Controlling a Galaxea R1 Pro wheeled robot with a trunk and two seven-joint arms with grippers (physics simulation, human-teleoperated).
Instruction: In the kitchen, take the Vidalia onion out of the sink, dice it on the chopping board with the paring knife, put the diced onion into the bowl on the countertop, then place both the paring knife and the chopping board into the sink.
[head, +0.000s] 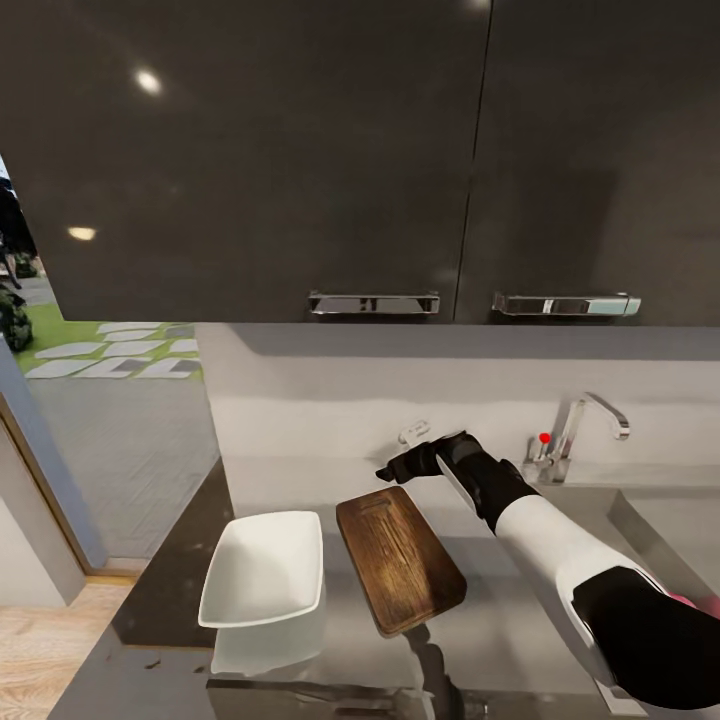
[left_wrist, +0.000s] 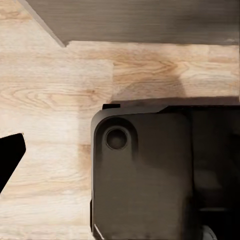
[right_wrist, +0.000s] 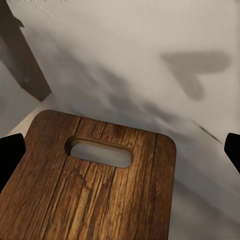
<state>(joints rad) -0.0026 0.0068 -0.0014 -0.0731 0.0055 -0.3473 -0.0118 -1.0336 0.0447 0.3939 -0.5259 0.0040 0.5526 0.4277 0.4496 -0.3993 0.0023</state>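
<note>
The dark brown chopping board lies on the grey countertop, its slot handle at the far end. My right gripper hangs open just above that handle end, close to the back wall; in the right wrist view the right gripper has its fingertips spread wider than the board. The white square bowl stands empty just left of the board. The sink is at the right, behind my right arm. A pinkish spot beside my forearm may be the Vidalia onion. The paring knife is out of view.
The chrome tap with a red knob stands behind the sink. Dark wall cabinets with metal handles hang low over the counter. My left gripper hangs over the wooden floor beside my dark base.
</note>
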